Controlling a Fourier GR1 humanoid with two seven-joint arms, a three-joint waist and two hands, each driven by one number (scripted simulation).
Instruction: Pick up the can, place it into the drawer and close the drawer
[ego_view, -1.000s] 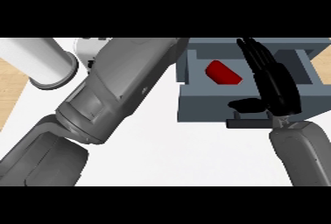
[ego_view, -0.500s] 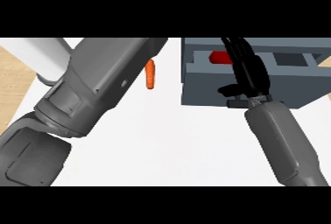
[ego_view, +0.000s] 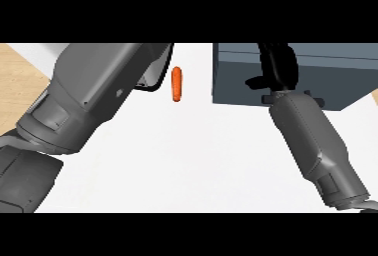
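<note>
The fingers of the black right hand stretch nearly straight toward twelve o'clock, lying against the flat front of the blue-grey box-shaped drawer unit at about one o'clock in the view; they curl round nothing and hold nothing, and the thumb juts out at nine o'clock from the palm. A small dark handle piece shows just below the hand, at the drawer unit's lower edge, partly covered by the wrist. From there the grey right forearm runs down toward five o'clock to the lower edge of the view. The drawer front looks flush with the unit, with no open cavity showing, and the can cannot be seen anywhere; whether it sits inside cannot be told. The left hand is hidden: only the bulky grey left forearm shows, filling the area from eleven o'clock to seven o'clock, with a thin dark rim at its upper right end, so the state of its fingers cannot be told. Between the two arms, at about twelve o'clock, a slim orange stick-shaped object lies upright on the white surface, well apart from the right hand and just beside the left forearm. A strip of light wooden floor shows at ten o'clock.
</note>
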